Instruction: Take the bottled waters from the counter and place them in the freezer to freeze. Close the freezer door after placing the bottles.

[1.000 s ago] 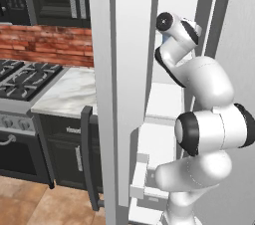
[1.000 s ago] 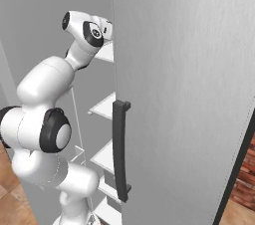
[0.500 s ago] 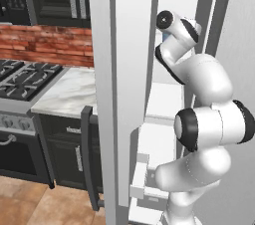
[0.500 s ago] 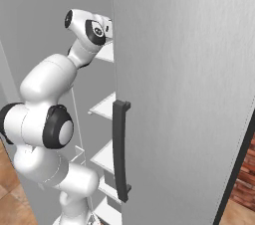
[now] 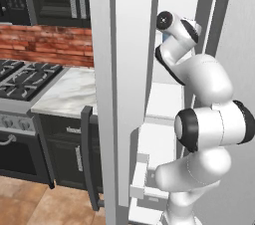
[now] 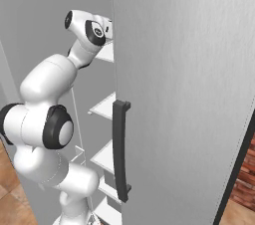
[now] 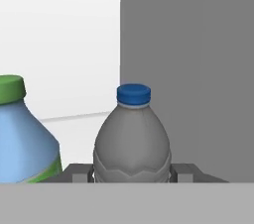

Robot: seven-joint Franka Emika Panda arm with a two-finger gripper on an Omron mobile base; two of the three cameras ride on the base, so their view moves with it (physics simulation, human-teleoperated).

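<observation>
Gripper (image 7: pixel 132 174) clenched on grey plastic bottle with dark blue cap (image 7: pixel 132 139), one dark fingertip pressed against each side of its lower body. Bottle upright, seen in hand view against dark grey wall, white back panel of freezer to its left. Translucent blue plastic bottle with green cap (image 7: pixel 22 139) just beside grey one, on its left in hand view, also upright; cannot tell whether touching. White shelf (image 7: pixel 79 129) visible behind and between both bottles.

White arm (image 5: pixel 199 79) reaching up into tall narrow pale grey freezer compartment (image 5: pixel 172 40) in left base view, wrist at upper shelf level. Freezer door (image 5: pixel 117 94) swung open, white inner bins near its lower edge. White-grey marble worktop (image 5: pixel 64 92) beyond door, beside black gas stove (image 5: pixel 22 77), bare along its visible front edge. Wider plain grey fridge door with dark vertical handle (image 6: pixel 119 154) shut in right base view, white shelves stepping down beside arm.
</observation>
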